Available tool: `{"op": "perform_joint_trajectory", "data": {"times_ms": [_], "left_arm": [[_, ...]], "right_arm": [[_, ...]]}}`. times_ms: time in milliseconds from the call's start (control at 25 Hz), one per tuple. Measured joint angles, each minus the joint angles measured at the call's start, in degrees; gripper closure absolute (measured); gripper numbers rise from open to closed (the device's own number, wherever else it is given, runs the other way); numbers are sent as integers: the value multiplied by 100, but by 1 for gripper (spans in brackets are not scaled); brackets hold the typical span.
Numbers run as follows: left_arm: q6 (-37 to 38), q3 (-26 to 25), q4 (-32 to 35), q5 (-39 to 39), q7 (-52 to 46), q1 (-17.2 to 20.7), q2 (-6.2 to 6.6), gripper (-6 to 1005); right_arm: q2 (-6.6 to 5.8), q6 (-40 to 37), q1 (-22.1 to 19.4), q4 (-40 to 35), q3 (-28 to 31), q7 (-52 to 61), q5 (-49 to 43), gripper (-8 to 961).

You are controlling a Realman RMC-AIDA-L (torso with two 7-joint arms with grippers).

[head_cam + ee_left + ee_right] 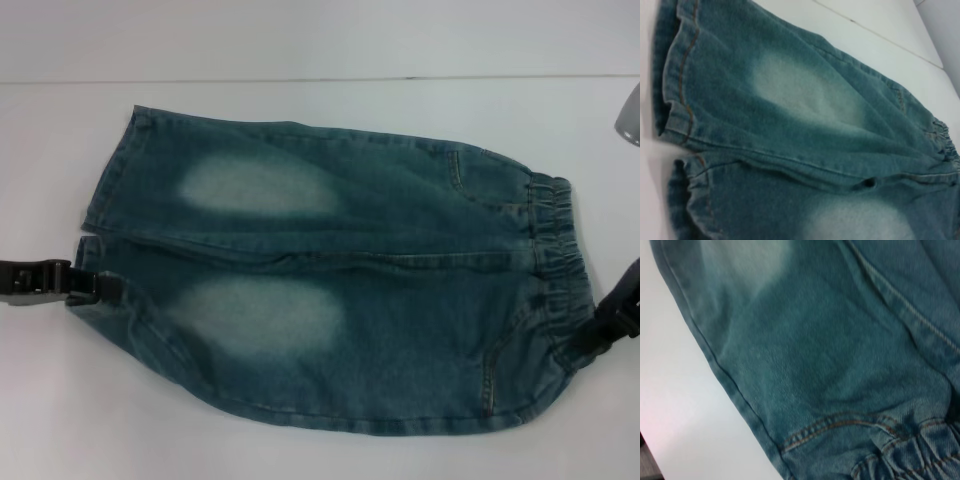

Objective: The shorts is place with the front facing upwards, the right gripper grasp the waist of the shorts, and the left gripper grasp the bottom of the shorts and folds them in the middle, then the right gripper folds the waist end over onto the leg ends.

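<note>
The denim shorts (340, 290) lie flat, front up, on the white table (300, 450). Their leg ends (100, 200) point to my left and the gathered elastic waist (560, 260) to my right. My left gripper (90, 285) sits at the hem of the near leg, its black fingers closed over the hem edge. At the near corner of the waistband is my right gripper (600, 325), touching the cloth. The left wrist view shows both leg hems (677, 115) and the crotch seam. The waistband gathers (910, 450) and a pocket seam show at the bottom of the right wrist view.
A seam line in the table (300, 79) runs across the back, beyond the shorts. A grey rounded object (630, 115) shows at the right edge. Bare white surface surrounds the shorts.
</note>
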Motion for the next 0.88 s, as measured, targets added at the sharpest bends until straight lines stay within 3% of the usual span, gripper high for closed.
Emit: {"op": "perform_joint_trajectory", "data": {"times_ms": [200,520,880], "left_arm": [[60,-16,0,-258,10,11,33,972],[-221,-231,-28,-466,-3,-35,57,971],[-1054,-238,-437,-1079,-39,-139,85,971]], "right_arm": [[-85,-47,-81,31,554,-318,259,877],[-282,85,-588,240,1231,-558,1223,904],[-478,914,-1163,1448,2151,-1094,2474,906]]}}
